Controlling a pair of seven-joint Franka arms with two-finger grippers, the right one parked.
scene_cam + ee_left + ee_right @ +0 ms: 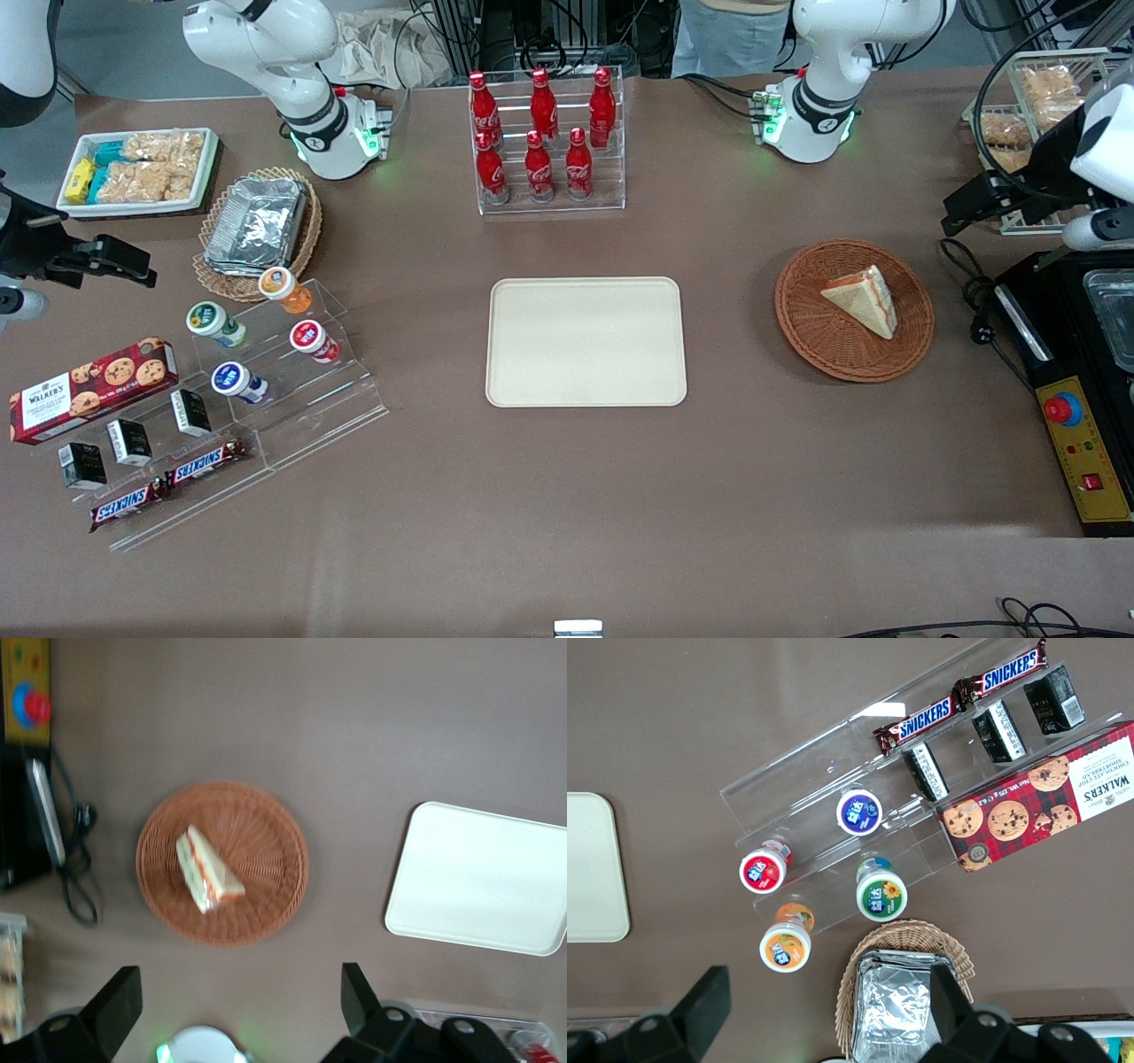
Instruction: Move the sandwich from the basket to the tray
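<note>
The sandwich (861, 301) lies in the basket (815, 323), a little off its centre toward the working arm's end of the counter (567, 496), with its striped cut edge facing that end. The basket sits near that end, well apart from the tray (586, 342), which lies bare at the middle of the counter.

The hand (239, 1001) hangs high above the counter, farther from the front camera than the basket, its fingers (354, 992) spread wide and holding nothing. In the wrist view the sandwich lies clear of the gap between the fingers, so the step in hand looks like the approach.

To do it well, the hand should first come directly over the wedge, then turn so the fingers close on the two flat bread faces and not on the point or the filling edge. The bread looks soft; a gentle squeeze low on the wedge would likely hold best. The fingertips should stop short of the weave so the basket does not lift too. A straight lift should clear the shallow rim before the move toward the tray.
</note>
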